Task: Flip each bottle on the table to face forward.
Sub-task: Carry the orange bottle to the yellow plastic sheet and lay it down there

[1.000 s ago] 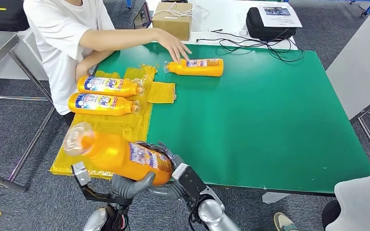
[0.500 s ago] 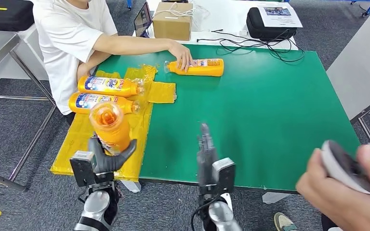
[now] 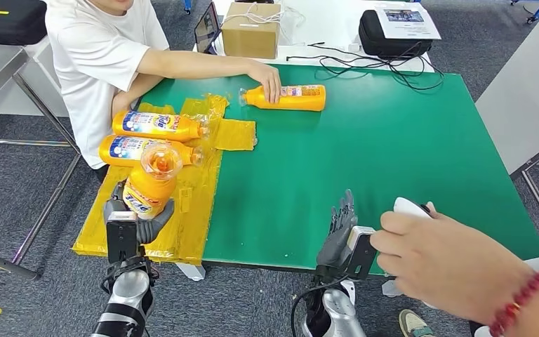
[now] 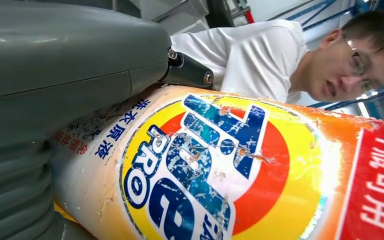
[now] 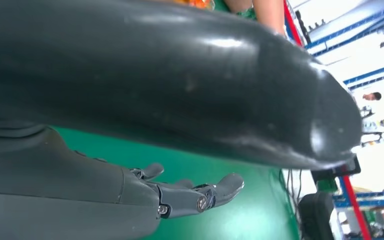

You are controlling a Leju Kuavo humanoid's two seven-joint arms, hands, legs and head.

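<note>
My left hand [image 3: 139, 217] grips an orange bottle [image 3: 151, 181] held up over the yellow sheet [image 3: 182, 217], its cap end toward the camera. In the left wrist view the bottle's blue and red front label [image 4: 205, 160] shows beside my hand [image 4: 55, 100]. Two orange bottles [image 3: 156, 125] [image 3: 147, 150] lie on the yellow sheet with labels up. A third orange bottle [image 3: 288, 97] lies at the far side of the green table [image 3: 393, 154], a person's hand [image 3: 267, 76] on its neck. My right hand [image 3: 340, 228] is open at the table's front edge, fingers [image 5: 195, 192] straight.
A person in a white shirt [image 3: 98, 56] sits at the table's far left. Another person's hand [image 3: 456, 260] holds a white device [image 3: 410, 208] close by my right hand. A cardboard box [image 3: 251, 28], a black case [image 3: 393, 31] and cables [image 3: 365, 67] lie beyond the table.
My left hand has carried the bottle lower over the yellow sheet. My right hand moved right along the front edge. The person's hand with the white device came closer to it.
</note>
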